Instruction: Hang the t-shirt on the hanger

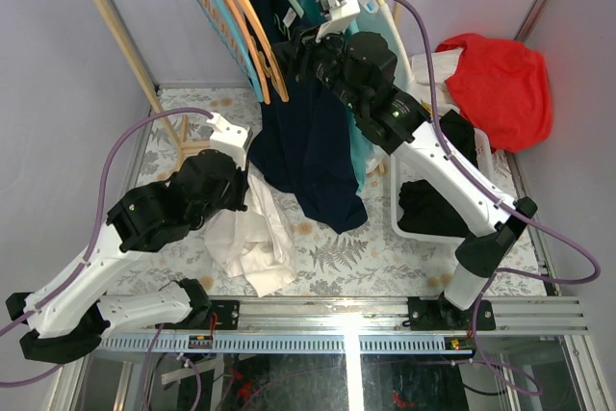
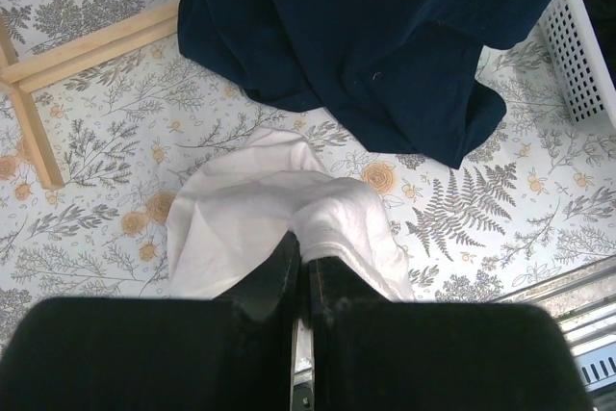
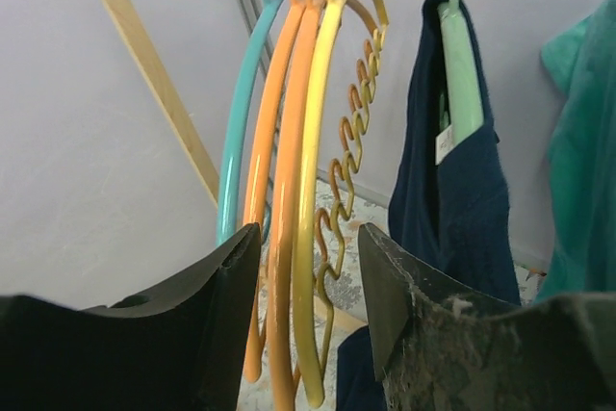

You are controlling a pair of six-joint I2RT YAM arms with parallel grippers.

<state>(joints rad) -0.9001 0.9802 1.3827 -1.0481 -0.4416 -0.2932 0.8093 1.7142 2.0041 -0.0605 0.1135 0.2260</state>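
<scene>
White cotton t-shirt (image 2: 250,209), soft and creased, is bunching at the tips of the left gripper (image 2: 300,255). Its black jaws are pressing together on one fold of the cloth. The rest is hanging down over the fern-printed tablecloth (image 1: 385,257), at about 7 o'clock from the table's middle and just at 6 o'clock of the hanging navy shirt (image 2: 385,36).

The right gripper (image 3: 308,238) is holding its jaws apart on either side of the thin pale yellow plastic hanger (image 3: 313,122), which is hanging by a metal hook from the wooden rack (image 1: 125,21) at 12 o'clock. Whether either pad is touching the plastic I cannot tell. A smooth orange hanger (image 3: 289,141) is crowding it at 9 o'clock, with a light blue hanger (image 3: 239,141) beyond.

Because the hangers are sitting packed together, closing here is likely risking a grab on the orange one too. The rod is looking slick and narrow, so it may be twisting or sliding in the pads, or its hook may be snagging on the rail. Limp cotton held by a single fold is prone to slipping free or dragging against the navy hem.
</scene>
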